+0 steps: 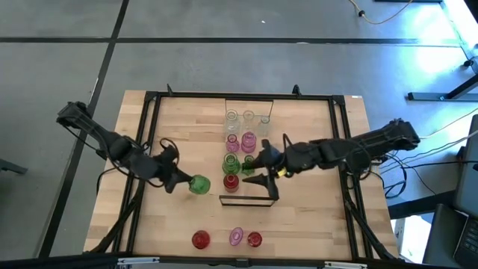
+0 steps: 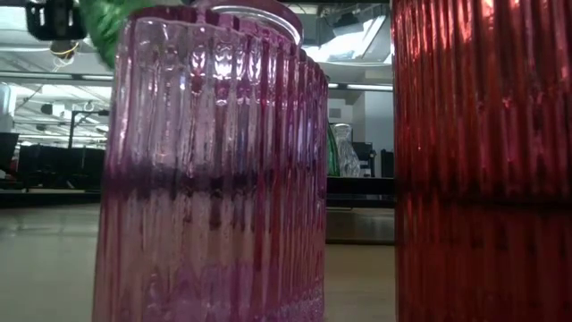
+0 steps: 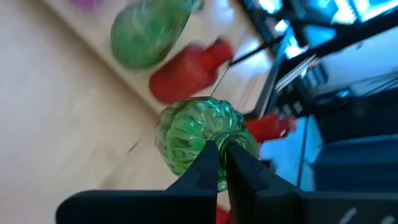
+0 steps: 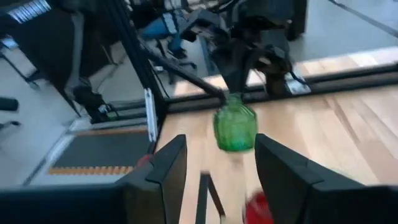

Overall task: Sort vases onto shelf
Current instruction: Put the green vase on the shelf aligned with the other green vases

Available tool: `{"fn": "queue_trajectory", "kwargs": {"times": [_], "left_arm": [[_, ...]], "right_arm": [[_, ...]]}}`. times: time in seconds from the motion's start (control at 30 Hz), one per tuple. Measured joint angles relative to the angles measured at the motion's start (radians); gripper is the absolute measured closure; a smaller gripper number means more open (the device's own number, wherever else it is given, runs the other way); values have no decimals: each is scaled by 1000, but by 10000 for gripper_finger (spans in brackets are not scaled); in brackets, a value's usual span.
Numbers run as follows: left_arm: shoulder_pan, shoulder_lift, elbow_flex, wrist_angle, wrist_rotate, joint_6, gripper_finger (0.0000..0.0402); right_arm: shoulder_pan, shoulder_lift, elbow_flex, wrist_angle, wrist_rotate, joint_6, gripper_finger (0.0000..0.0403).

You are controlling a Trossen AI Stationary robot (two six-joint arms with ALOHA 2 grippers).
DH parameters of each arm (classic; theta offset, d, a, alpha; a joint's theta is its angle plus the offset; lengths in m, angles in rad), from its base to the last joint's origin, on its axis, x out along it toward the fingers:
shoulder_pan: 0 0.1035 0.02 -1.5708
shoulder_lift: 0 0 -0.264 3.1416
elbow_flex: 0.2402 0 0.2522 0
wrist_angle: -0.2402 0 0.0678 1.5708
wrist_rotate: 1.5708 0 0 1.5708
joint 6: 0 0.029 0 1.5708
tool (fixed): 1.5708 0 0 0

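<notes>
Now the left gripper (image 1: 181,181) is on the left side of the table (image 1: 179,112); its fingers are pinched tight on the neck of a green vase (image 1: 199,184); that vase is round and ribbed like a little pumpkin, and you can see through the glass; in the left wrist view the two dark fingers (image 3: 205,163) squeeze its thin neck, with the fat belly (image 3: 189,134) past them.

Near the front edge of the table stand three more vases; a red one (image 1: 200,239), a pink one (image 1: 236,237) and another red one (image 1: 255,239); in the low view the pink one (image 2: 210,170) and a red one (image 2: 483,161) fill the picture, both with straight up-and-down ribs.

At the middle sits the shelf (image 1: 249,149), a pale plank with thin black frames at its ends; vases stand on it in two rows; clear ones at the far end, then pink, then green, then a red one (image 1: 231,181) at the near end.

From the right, the right gripper (image 1: 263,170) reaches over the near part of the shelf; its fingers (image 4: 168,165) are apart and hold nothing; the green vase (image 4: 235,127) shows between them, farther off.
</notes>
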Motion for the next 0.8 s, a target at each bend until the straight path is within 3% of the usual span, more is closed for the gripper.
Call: {"fn": "queue_trajectory", "kwargs": {"times": [0.17, 0.4, 0.7, 0.8], "left_arm": [[1, -44, 0, 49, -62, 26, 398], [1, -61, 0, 151, -100, 96, 398], [28, -59, 0, 248, -140, 173, 398], [48, -59, 0, 248, -123, 181, 398]], "right_arm": [[-75, 44, 0, 110, -136, -1, 230], [-141, 86, 42, 84, -264, 21, 223], [-157, 186, 167, 29, -293, -5, 126], [-155, 217, 211, 5, -293, -28, 110]]}}
